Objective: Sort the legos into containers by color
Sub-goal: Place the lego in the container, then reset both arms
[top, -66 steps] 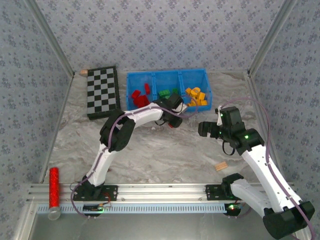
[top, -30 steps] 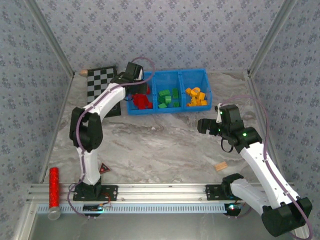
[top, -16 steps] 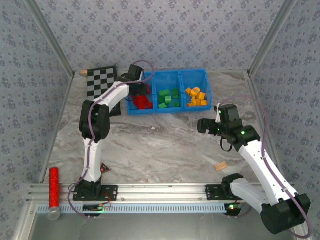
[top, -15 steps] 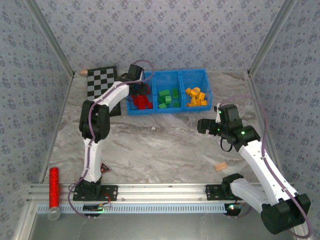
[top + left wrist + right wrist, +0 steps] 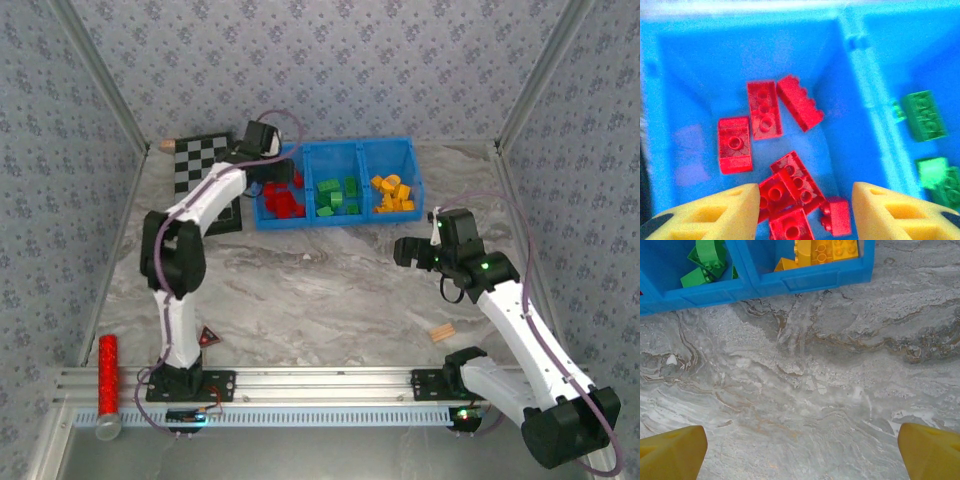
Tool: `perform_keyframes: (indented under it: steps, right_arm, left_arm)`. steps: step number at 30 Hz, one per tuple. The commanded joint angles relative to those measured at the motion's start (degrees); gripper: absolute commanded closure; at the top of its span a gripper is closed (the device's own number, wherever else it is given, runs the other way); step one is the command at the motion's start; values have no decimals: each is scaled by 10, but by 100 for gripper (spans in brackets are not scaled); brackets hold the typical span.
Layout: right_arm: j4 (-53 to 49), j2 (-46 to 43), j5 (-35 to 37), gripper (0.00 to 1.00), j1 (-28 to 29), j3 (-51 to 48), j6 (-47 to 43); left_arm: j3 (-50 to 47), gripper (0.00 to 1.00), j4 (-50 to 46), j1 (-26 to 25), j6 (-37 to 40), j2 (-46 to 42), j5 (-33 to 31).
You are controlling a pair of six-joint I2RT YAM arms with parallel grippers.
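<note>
Hovering over the bright blue three-compartment plastic tray (image 5: 340, 220) at the table's twelve o'clock, the left gripper (image 5: 805, 200) hangs with its yellow fingers spread and nothing between them. Below it, red studded plastic bricks (image 5: 765, 110) lie in the tray's nine o'clock compartment. Green bricks (image 5: 338, 195) sit in the middle one, orange-yellow bricks (image 5: 392, 195) in the three o'clock one. The right gripper (image 5: 800, 450), toward three o'clock, gapes wide over the grey marbled tabletop (image 5: 805, 390).

The tray (image 5: 855, 75) is smooth blue plastic with a light gloss. The bricks (image 5: 762, 109) are shiny moulded plastic with studs. The table (image 5: 815, 390) looks like matt grey marble with veins. The near rail (image 5: 320, 385) is ribbed bare metal.
</note>
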Motion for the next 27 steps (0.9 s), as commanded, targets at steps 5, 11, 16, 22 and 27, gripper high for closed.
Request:
perform_keyframes:
  steps: [5, 11, 16, 22, 27]
  right_arm:
    - [71, -15, 36, 0, -5, -25, -27]
    - [138, -14, 32, 0, -19, -51, -44]
    - [160, 11, 36, 0, -23, -50, -60]
    - [233, -17, 38, 0, -24, -109, -93]
    - [300, -62, 60, 0, -25, -177, -115]
  left_arm:
    - [-217, 38, 87, 15, 95, -284, -94]
    - [-492, 28, 185, 122, 78, -463, -193]
    - [-767, 18, 537, 201, 83, -515, -209]
    - [-761, 15, 600, 279, 61, -398, -110]
    - [-749, 9, 678, 279, 70, -294, -39]
